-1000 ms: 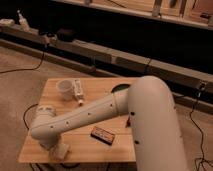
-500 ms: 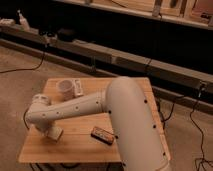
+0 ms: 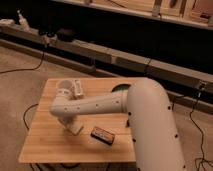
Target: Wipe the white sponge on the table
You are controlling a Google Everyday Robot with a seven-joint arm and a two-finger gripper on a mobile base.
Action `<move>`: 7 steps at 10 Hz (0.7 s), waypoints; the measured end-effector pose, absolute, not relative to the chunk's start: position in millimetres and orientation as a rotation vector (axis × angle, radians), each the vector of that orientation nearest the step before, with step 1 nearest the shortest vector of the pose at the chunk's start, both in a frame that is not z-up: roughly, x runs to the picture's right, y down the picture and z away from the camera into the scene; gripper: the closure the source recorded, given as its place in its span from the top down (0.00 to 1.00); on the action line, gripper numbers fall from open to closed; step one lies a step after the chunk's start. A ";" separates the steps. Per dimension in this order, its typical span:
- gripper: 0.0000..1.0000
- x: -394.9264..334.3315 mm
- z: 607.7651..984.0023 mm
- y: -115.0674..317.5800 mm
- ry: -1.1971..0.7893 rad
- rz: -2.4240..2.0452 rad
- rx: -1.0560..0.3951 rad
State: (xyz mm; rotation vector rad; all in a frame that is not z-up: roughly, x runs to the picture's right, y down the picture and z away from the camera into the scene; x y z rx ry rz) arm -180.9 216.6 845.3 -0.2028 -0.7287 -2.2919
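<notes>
The light wooden table stands in the middle of the view. My white arm reaches over it from the lower right to the left. My gripper points straight down at the left-centre of the tabletop. It is shut on the white sponge, a small cream block that presses on the wood at the gripper's tip. Only the top part of the sponge is hidden by the gripper.
A dark brown-red packet lies just right of the gripper. A white tube and a white cup-like thing stand at the table's far left. A dark round object sits behind the arm. Cables lie on the floor.
The gripper has moved with the sponge from the table's front left edge away from the front and to the right, towards the packet. The arm's elbow swung further right.
</notes>
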 end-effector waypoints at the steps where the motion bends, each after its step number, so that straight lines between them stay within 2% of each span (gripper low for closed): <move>1: 0.31 -167.5 828.0 234.9 -0.746 -2.294 -0.232; 4: 0.31 -181.4 781.6 272.1 -0.821 -2.324 -0.198; 7: 0.31 -251.4 767.1 276.2 -0.883 -2.381 -0.059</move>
